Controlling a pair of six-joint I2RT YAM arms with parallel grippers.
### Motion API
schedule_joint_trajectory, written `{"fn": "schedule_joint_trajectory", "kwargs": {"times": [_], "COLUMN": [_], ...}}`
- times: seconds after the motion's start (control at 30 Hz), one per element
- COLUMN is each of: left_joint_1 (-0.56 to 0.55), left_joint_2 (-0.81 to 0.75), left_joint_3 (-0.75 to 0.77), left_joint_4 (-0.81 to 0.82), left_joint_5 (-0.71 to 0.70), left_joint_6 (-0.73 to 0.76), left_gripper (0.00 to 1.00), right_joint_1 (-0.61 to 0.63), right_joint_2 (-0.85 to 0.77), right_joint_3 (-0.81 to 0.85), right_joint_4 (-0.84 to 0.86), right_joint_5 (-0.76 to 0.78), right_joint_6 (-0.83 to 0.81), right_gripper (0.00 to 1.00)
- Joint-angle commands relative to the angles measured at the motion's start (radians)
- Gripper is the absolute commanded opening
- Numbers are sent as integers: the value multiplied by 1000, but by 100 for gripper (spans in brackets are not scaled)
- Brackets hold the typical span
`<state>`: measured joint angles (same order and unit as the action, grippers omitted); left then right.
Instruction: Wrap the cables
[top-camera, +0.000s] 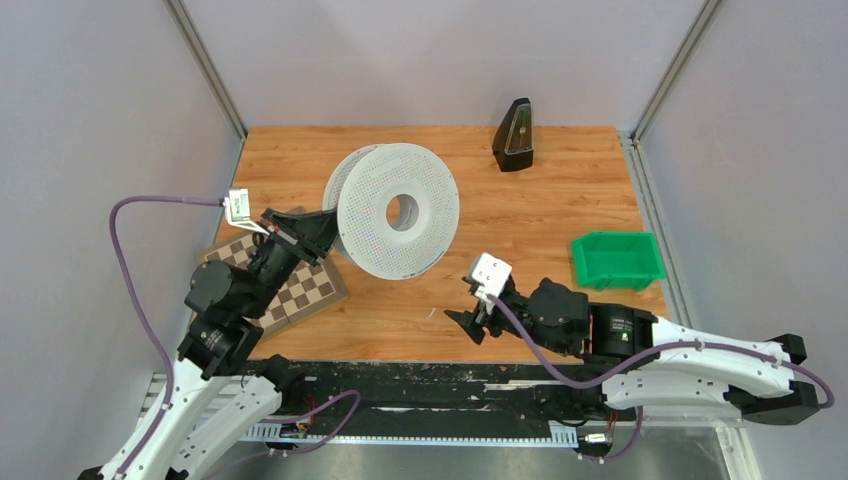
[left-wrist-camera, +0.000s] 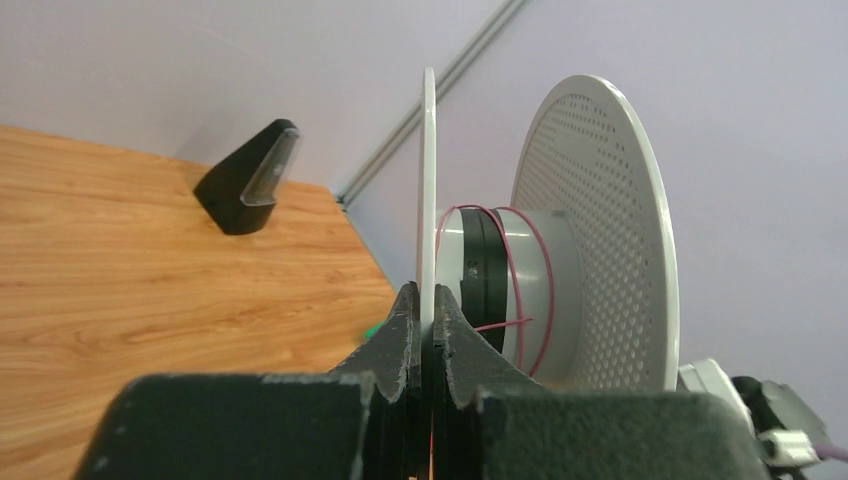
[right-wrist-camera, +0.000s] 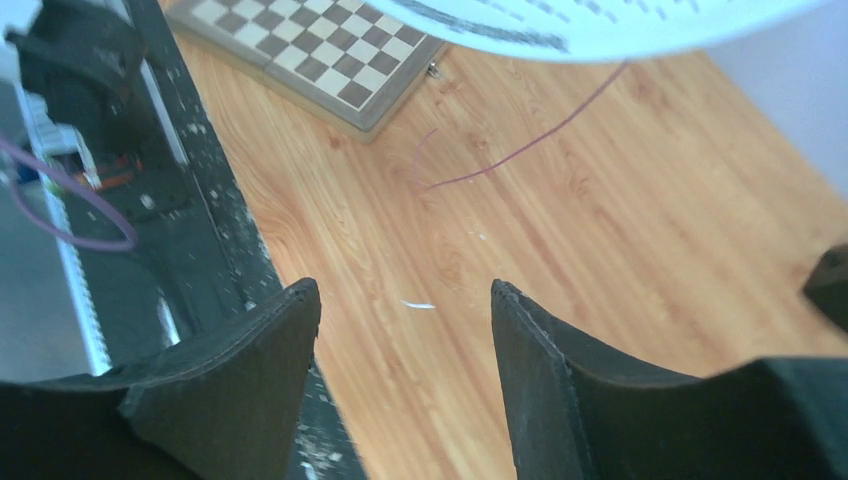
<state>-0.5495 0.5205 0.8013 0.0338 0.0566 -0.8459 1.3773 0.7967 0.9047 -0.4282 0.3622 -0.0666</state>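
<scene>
Left tool fills the bottom of its own wrist view, fingers pressed together on the thin edge of the near flange of the spool. Judged purpose: to hold the spool on edge with its hub sideways, so that cable can be laid round it. Cable, thin and maroon, shows as a few loose turns on the grey hub between the two flanges. Right tool hangs well above the table, fingers spread, nothing between them. The cable's free tail hangs in the air ahead of it, well apart from the fingers, and runs up under the spool's rim near the corner of the chessboard. Judged: the right tool is open so it can fetch that tail for the next turn. Not resolved: the cable is too thin to find from the top camera; the turns on the hub's far side are hidden. Green bin and black wedge stand well apart.
</scene>
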Motion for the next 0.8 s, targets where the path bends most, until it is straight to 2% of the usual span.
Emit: {"fn": "schedule_joint_trajectory", "kwargs": {"times": [0.0,0.1,0.23,0.47,0.6,0.77], "left_joint_1": [1,2,2,2,2,1], "left_joint_2": [-14,-10,1,9,11,15], "left_joint_3": [78,94,124,148,149,148], "left_joint_4": [-19,-64,-126,-161,-162,-158], "left_joint_5": [-103,-115,-132,-133,-122,-104], "left_joint_6": [70,83,99,90,76,56], "left_gripper": [0,0,0,0,0,0], "right_joint_1": [55,97,155,169,169,158], "right_joint_2": [42,97,210,305,363,440], "right_joint_3": [82,97,101,-6,-5,8], "right_joint_4": [-101,-94,-28,299,325,291], "right_joint_5": [-25,-68,40,184,227,225], "right_joint_6": [-304,-496,-766,-1164,-1282,-1321], "right_gripper": [62,62,61,61,60,59]}}
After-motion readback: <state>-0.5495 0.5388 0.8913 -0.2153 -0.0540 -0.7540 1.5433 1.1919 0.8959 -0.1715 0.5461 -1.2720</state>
